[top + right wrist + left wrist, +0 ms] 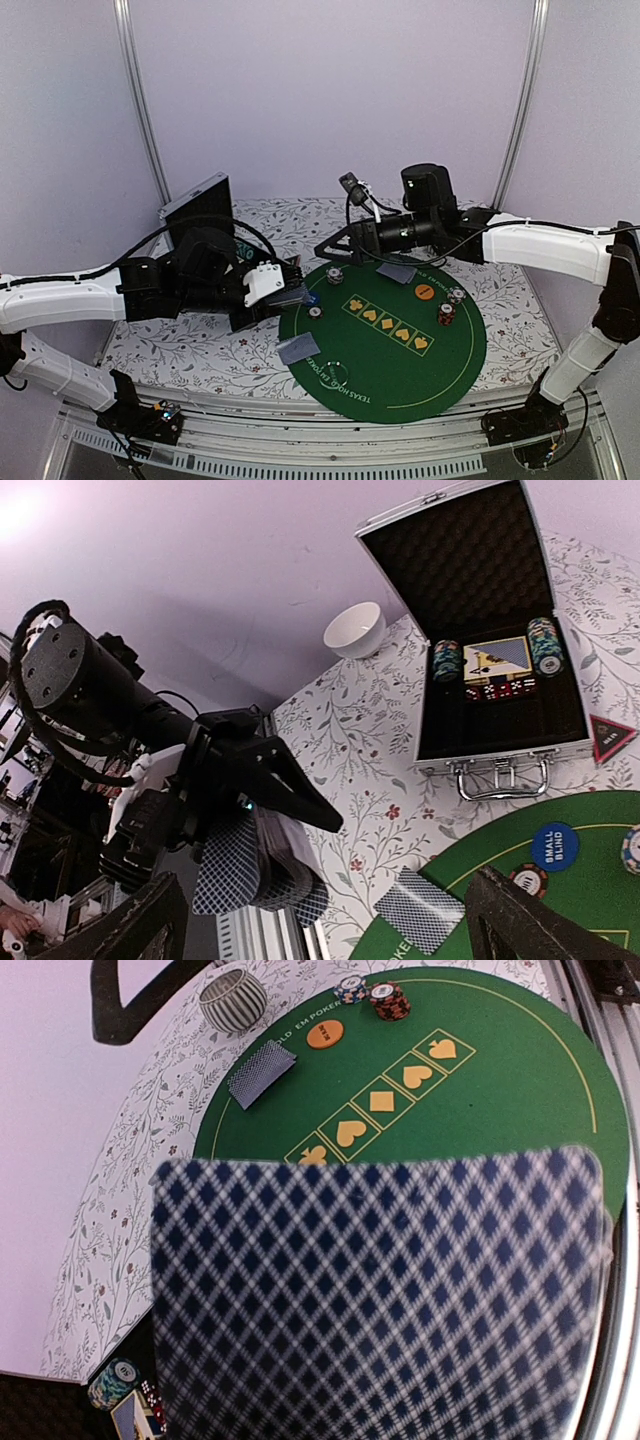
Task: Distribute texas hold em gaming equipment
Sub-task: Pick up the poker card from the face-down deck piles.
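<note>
The right gripper (335, 250) hangs over the far rim of the green mat (400, 375), its jaws spread wide and nothing between them. Two overlapping cards lie face down on the mat just beside it. The left gripper (290, 295) is clenched on a deck of playing cards (255, 870), held above the bench (180, 345) at the mat's left edge; in the left wrist view the patterned back of the deck fills the lower half. Another card (298, 348) rests on the near left part of the mat. One chip stack (334, 277) stands at the mat's far left, and on the right a pale stack (456, 296) and a red stack (446, 315) stand close together, with the orange disc (424, 291) near them. The blue disc (553, 846) and a red-and-black chip with a pale centre lie by the left rim. The triangle (612, 738) sits on the bench beside the open aluminium case (480, 750), which holds more chips (447, 660). A ribbed cup (233, 1000) stands off the mat.
</note>
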`<move>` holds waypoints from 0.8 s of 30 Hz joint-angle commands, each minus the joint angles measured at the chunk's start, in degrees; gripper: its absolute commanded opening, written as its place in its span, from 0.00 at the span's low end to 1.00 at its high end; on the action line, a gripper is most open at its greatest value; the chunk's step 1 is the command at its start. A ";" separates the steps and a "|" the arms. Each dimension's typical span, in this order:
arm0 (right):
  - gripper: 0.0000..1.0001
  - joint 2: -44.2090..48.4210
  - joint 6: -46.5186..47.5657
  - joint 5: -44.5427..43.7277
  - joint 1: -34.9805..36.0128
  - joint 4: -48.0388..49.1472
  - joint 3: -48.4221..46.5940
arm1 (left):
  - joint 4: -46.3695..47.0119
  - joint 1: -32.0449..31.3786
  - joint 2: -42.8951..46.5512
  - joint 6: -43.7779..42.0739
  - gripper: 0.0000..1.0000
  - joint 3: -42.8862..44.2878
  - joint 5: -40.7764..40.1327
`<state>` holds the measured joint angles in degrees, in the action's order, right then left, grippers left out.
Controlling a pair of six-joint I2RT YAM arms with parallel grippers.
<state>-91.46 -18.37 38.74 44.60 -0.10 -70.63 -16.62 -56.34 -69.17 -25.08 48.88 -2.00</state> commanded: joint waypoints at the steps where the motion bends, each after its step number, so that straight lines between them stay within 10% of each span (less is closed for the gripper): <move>1: 0.99 -3.53 -3.54 2.42 2.64 -1.71 -3.63 | 1.33 0.55 0.00 -0.29 0.42 0.03 -0.32; 24: 0.99 -10.92 4.61 -10.64 6.44 -18.16 -12.69 | 2.03 0.65 0.52 -0.33 0.42 -0.19 -1.60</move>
<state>-103.46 -16.62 34.20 51.00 -12.95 -81.62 -16.67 -56.27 -69.17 -25.23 48.84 -3.31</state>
